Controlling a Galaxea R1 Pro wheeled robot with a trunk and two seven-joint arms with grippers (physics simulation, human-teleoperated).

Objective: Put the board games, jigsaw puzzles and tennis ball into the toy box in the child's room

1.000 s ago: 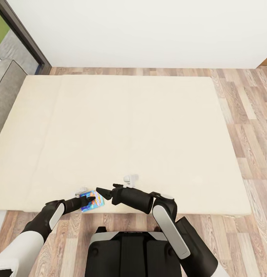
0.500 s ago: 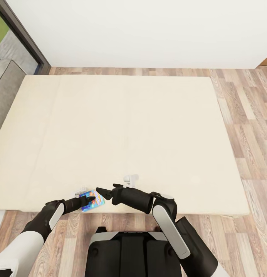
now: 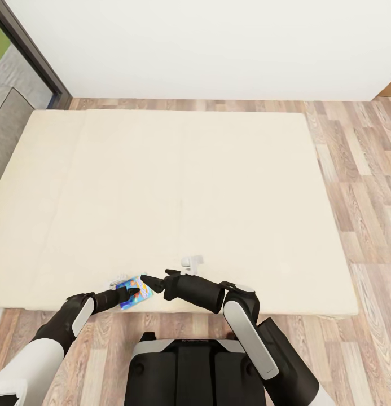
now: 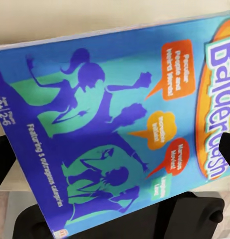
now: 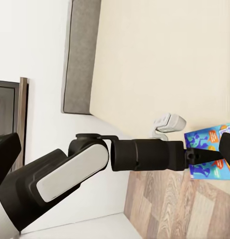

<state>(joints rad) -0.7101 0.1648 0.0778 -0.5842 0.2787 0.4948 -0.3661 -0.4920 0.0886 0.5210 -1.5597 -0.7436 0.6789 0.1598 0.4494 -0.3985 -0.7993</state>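
One board game (image 3: 134, 291) | left tool (image 3: 129, 293) clamped — long axis toward right tool (image 3: 150, 282)

Both black-and-white jointed arms reach forward low; the left black two-finger gripper (image 3: 132, 294) points toward two o'clock, the right black two-finger gripper (image 3: 151, 282) toward ten o'clock, tips nearly meeting.

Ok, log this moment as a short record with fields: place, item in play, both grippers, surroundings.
place: robot at the near edge of the bed
item: blue board game, printed "Balderdash", at the bed's near edge
left gripper: at the board game, jaw state unclear
right gripper: pointing at the game's edge, jaw state unclear
surroundings: wood-plank floor, white wall
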